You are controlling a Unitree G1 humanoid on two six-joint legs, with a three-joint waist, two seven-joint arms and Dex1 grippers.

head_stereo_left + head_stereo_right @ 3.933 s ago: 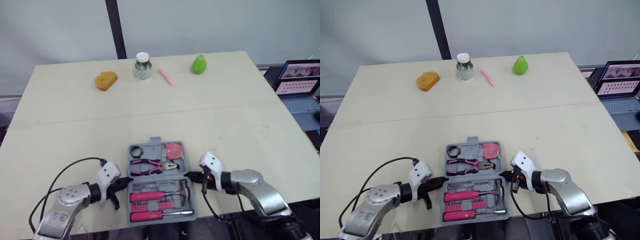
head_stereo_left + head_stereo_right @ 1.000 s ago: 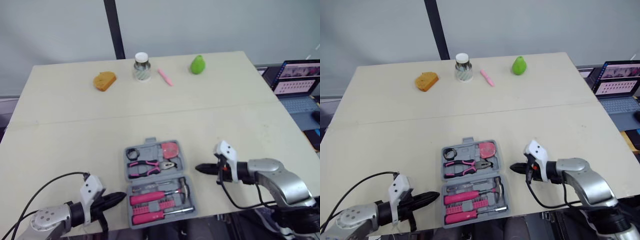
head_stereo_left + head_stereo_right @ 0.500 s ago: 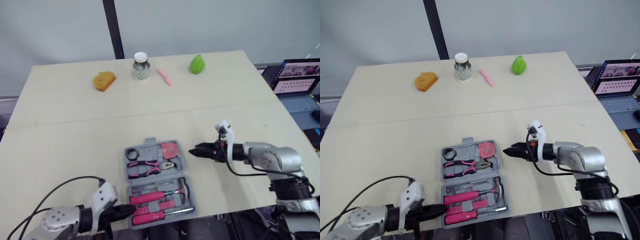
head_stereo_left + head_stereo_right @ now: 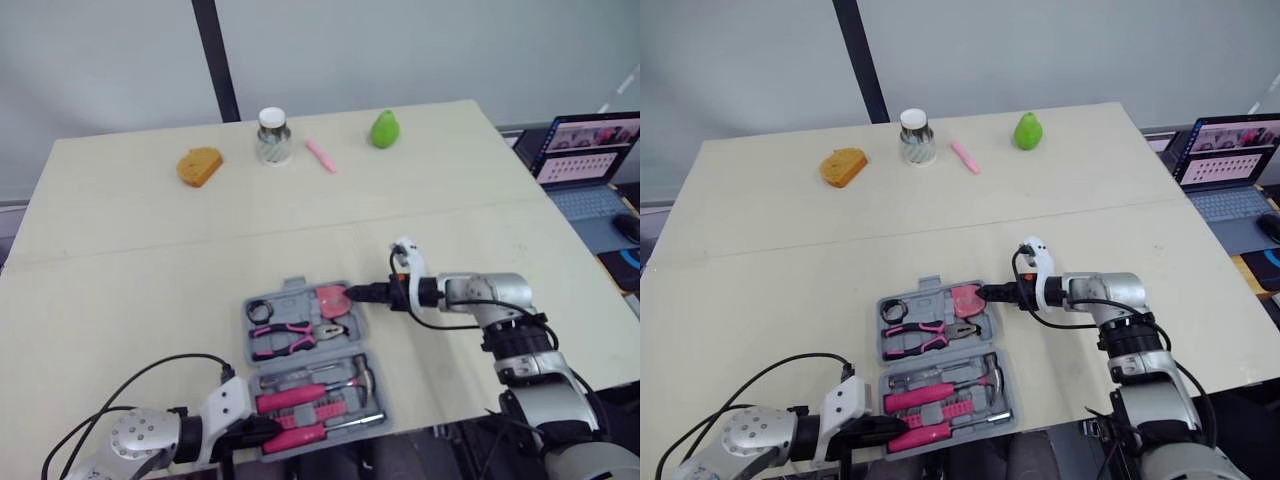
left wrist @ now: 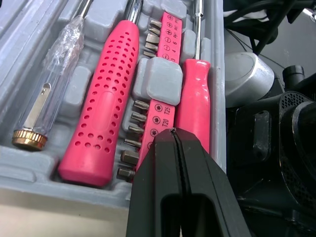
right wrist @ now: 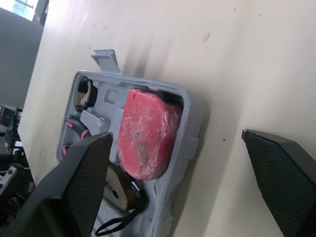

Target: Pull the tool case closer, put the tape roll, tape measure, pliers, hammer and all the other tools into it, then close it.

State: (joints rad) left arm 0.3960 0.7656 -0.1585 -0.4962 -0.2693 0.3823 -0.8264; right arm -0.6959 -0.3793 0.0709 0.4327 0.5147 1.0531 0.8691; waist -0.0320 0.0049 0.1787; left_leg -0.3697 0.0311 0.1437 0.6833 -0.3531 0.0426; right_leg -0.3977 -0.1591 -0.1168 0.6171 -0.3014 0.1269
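Tool case (image 4: 296, 290) lies open, tools seated, its 6 o'clock edge near the table (image 4: 150, 260) front edge. Tape measure (image 6: 145, 138) sits in its 1 o'clock corner. Right gripper (image 4: 355, 293) is at the case's 2 o'clock rim, fingers spread wide, holding nothing. Left gripper (image 5: 172, 131) is at the 7 o'clock corner over the pink screwdriver (image 5: 195, 106), fingers pressed together, empty. Bare tabletop at 12 o'clock up to the jar (image 4: 271, 136) and pear (image 4: 383, 129).
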